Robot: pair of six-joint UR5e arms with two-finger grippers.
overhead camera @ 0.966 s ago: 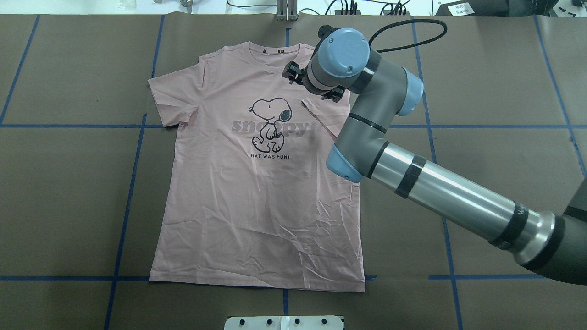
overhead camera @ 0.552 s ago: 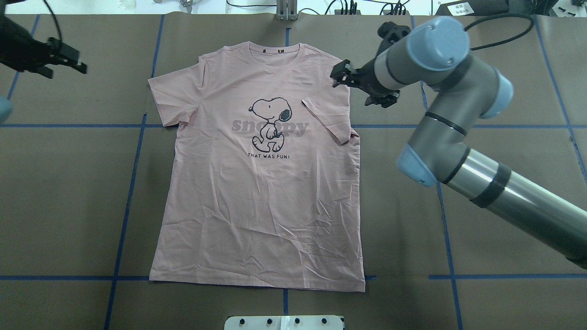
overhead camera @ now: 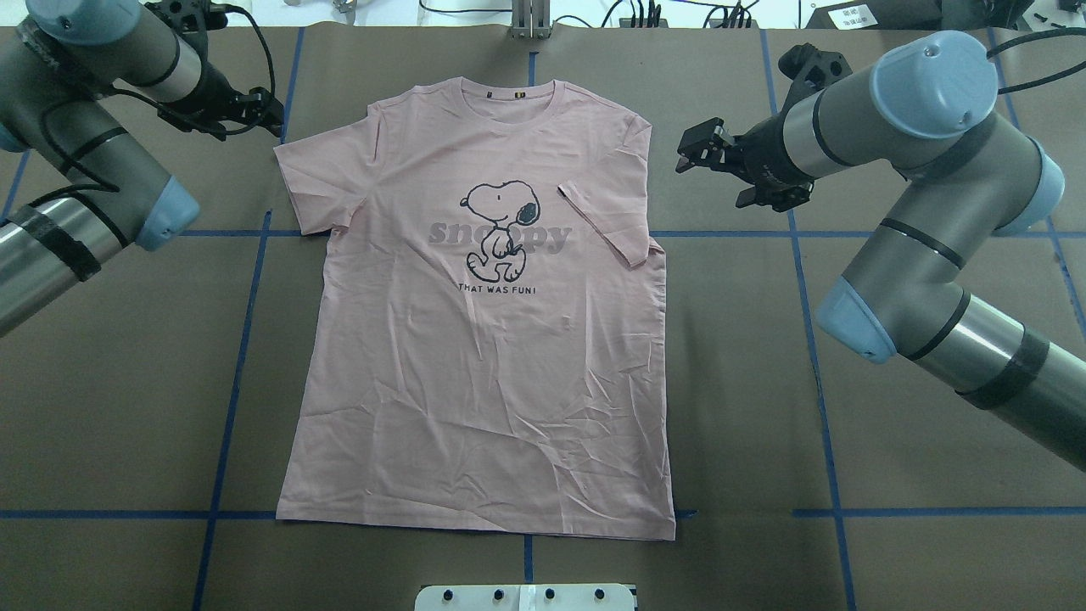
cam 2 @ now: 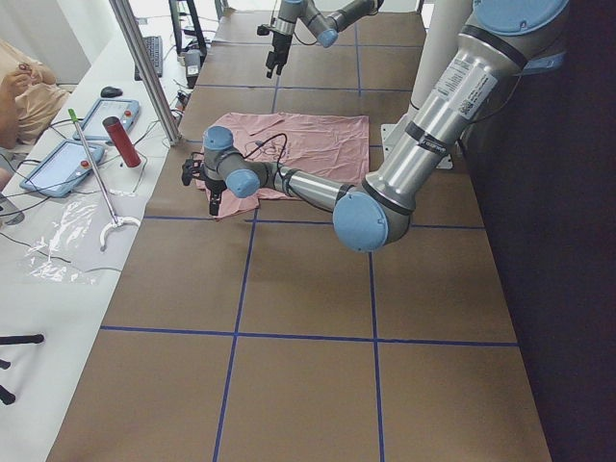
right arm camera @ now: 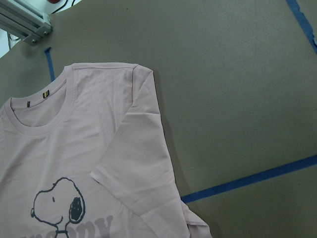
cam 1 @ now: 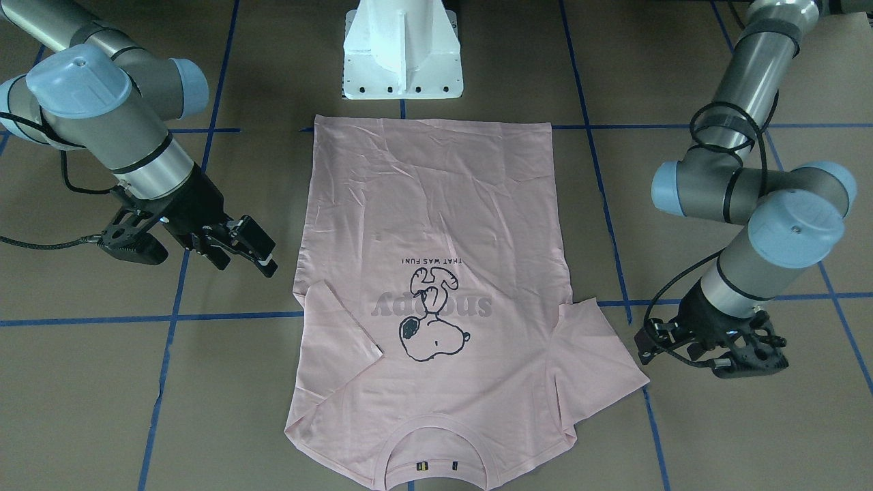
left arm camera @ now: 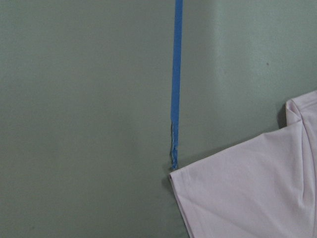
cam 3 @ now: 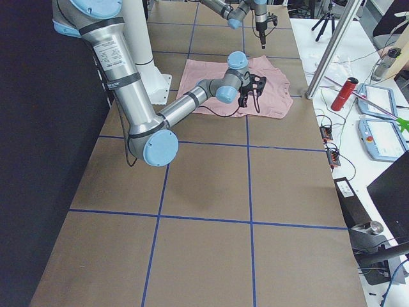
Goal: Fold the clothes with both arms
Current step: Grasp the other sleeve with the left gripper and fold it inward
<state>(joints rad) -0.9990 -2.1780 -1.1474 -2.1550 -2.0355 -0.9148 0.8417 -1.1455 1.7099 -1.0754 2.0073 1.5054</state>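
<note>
Since the shirt point(overhead camera: 475, 382) lies flat in the middle of the counter point(overhead camera: 848, 382), collar toward the edge opposite the robot, folded sleeve point(overhead camera: 611, 229) over its chest, any drag could skew it. On the right arm point(overhead camera: 925, 221) the jaws gape empty just off the shoulder. The left arm point(overhead camera: 110, 64) hangs beside the spread sleeve point(overhead camera: 314, 187), and its jaws stand wide open. A pinch landing off that hem would miss or ruck cloth.

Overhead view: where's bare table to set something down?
Bare table left of the T-shirt, below the left arm; also right of it, between its side edge and the right arm. Crowded at both shoulders, where the left gripper and right gripper hover.
</note>
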